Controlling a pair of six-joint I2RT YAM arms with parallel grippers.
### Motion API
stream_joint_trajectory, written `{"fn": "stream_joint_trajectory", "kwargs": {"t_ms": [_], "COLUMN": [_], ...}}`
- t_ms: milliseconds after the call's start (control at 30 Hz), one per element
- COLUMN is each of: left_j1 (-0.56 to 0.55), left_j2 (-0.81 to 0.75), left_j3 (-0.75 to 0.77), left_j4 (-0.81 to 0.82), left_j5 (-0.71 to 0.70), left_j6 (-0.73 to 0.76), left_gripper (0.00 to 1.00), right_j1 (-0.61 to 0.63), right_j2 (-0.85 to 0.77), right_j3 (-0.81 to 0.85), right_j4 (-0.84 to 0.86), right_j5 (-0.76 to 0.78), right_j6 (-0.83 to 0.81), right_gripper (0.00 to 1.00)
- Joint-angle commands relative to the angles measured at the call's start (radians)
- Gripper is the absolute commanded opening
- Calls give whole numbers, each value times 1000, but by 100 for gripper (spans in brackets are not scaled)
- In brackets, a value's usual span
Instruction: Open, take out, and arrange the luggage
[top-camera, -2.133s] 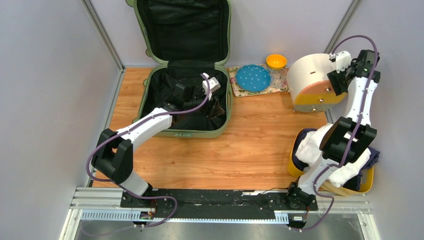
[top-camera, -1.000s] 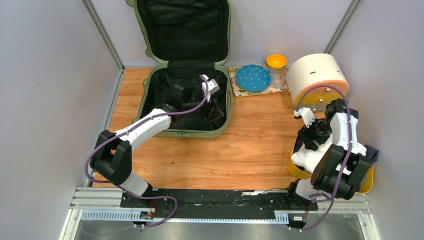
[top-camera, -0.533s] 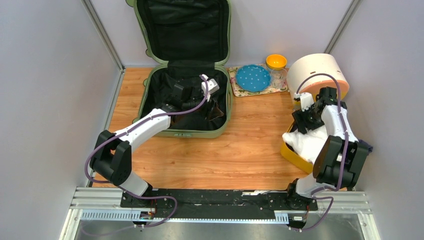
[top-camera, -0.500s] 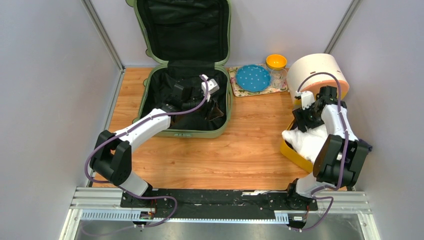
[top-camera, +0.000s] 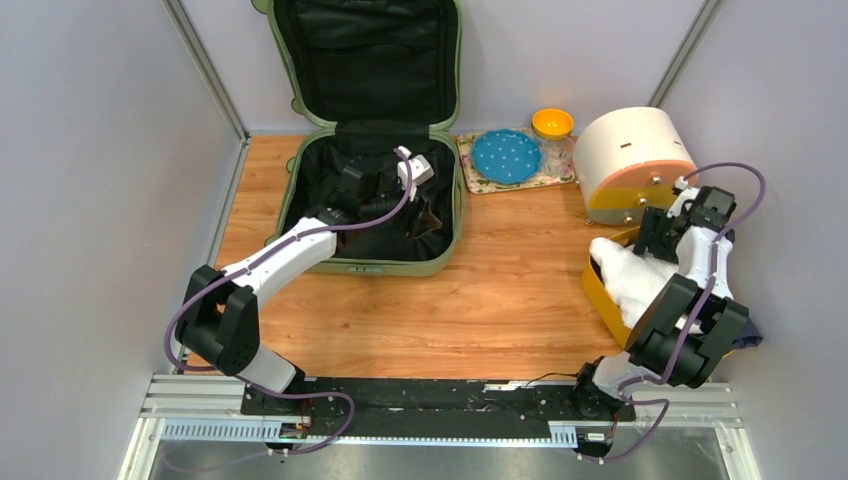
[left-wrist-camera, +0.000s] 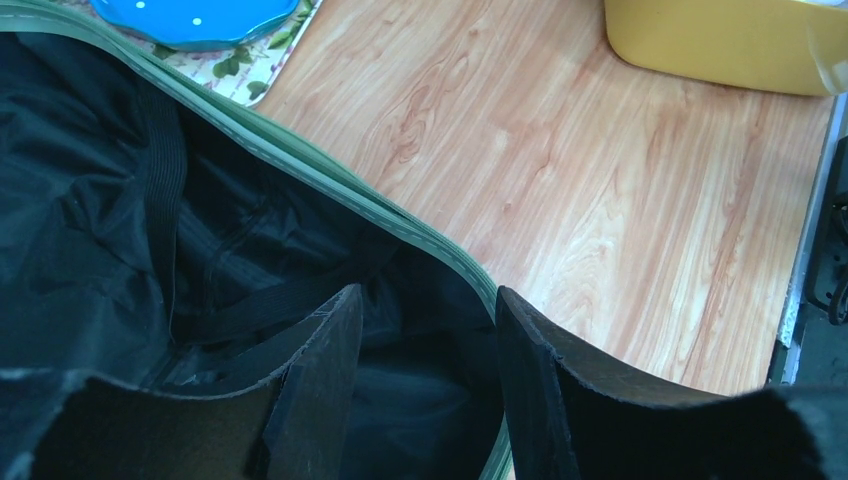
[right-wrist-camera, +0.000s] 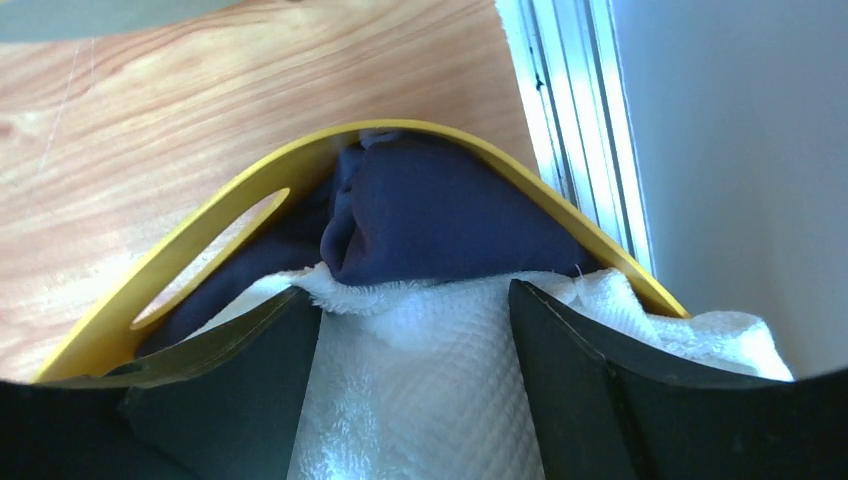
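- Top view: you have one luggage (top-camera: 370, 70) at the far left of the table (top-camera: 500, 290). Its base lies flat and its lid stands open against the back wall. The top of the lid is cut off by the frame.
- Top view: there are two arms. The left gripper (top-camera: 418, 185) is down inside the luggage base, near its right wall. You cannot read its jaws against the black lining from here.
- Top view: one blue plate (top-camera: 506, 155), one orange bowl (top-camera: 552, 122) and one round box (top-camera: 630, 145) sit right of the luggage.
- Top view: one yellow tray (top-camera: 598, 300) sits at the near right with one white towel (top-camera: 630, 280) in it. The right gripper (top-camera: 648, 240) is over the towel. The arm hides much of the tray.
- Left wrist: the left gripper (left-wrist-camera: 425, 300) stands about half open, and only dark lining shows in the gap. It has hold of nothing. The luggage rim (left-wrist-camera: 300, 165) runs just ahead of the fingers.
- Left wrist: the plate (left-wrist-camera: 200, 10) and the tray (left-wrist-camera: 720, 40) are both clipped at the top edge.
- Right wrist: the right gripper (right-wrist-camera: 410, 300) is spread wide above the towel (right-wrist-camera: 420, 380), gripping nothing. You cannot tell whether the pads touch the cloth.
- Right wrist: one navy cloth (right-wrist-camera: 440, 220) is bunched against the tray rim (right-wrist-camera: 290, 165), partly under the towel.
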Motion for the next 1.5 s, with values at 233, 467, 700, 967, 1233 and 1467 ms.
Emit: {"fn": "stream_joint_trajectory", "kwargs": {"t_ms": [233, 467, 700, 967, 1233, 1467], "left_j1": [8, 8, 8, 8, 7, 8], "left_j2": [5, -14, -17, -29, -26, -14], "left_j3": [68, 44, 41, 33, 38, 45], "left_j4": [-31, -33, -22, -31, -37, -37], "left_j5": [41, 35, 38, 24, 16, 19], "left_j6": [41, 38, 26, 37, 38, 45], "left_gripper": [60, 60, 60, 60, 60, 60], "right_j1": [-20, -18, 75, 232, 191, 105], "right_j2": [60, 11, -50, -121, -12, 74], "right_j3": [386, 498, 227, -115, -7, 89], "right_j4": [-392, -755, -877, -278, -104, 68], "right_j5": [-220, -349, -305, -191, -170, -56], "right_j6": [-179, -782, -998, -613, -80, 318], "right_gripper": [77, 79, 78, 77, 76, 76]}}
